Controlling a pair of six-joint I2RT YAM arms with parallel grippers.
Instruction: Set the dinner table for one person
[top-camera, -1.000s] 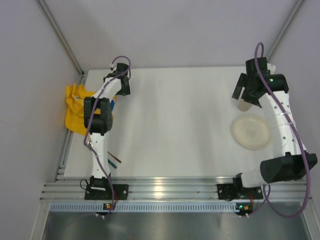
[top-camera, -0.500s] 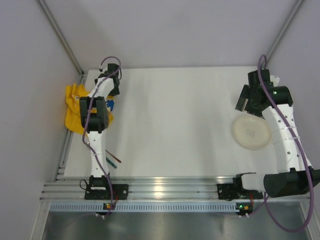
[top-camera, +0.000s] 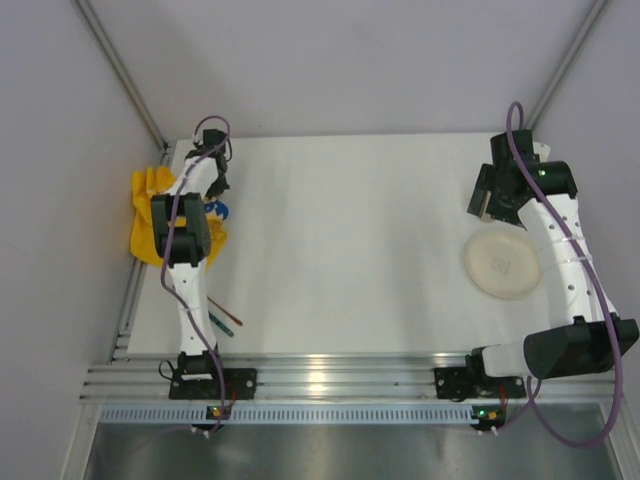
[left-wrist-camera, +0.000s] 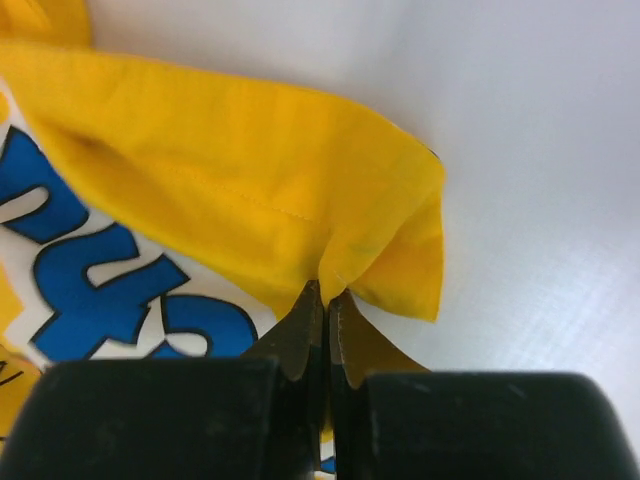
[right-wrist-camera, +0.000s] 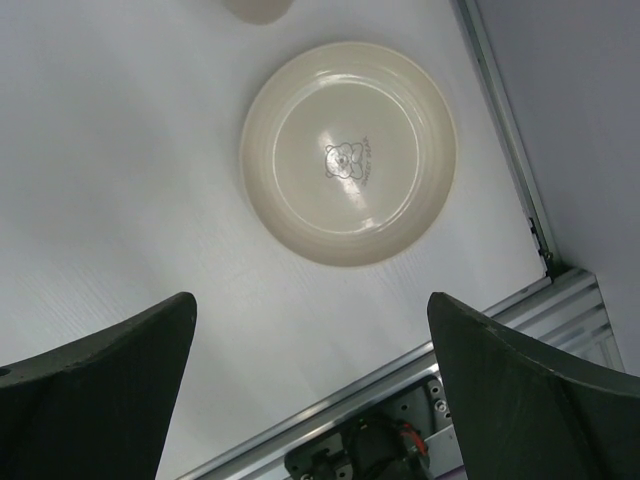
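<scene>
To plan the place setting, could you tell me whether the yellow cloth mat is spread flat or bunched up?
Bunched up: the yellow printed cloth mat lies in rumpled folds, one fold pinched between the left fingers.

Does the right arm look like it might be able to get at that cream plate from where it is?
Probably yes. The right hand is open and faces the plate, which lies bare, with nothing between the two.

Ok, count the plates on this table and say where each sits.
1. The cream plate lies on the right side of the dinner table, beside the right arm. A pale rounded edge beyond it in the right wrist view is too cropped to name.
</scene>
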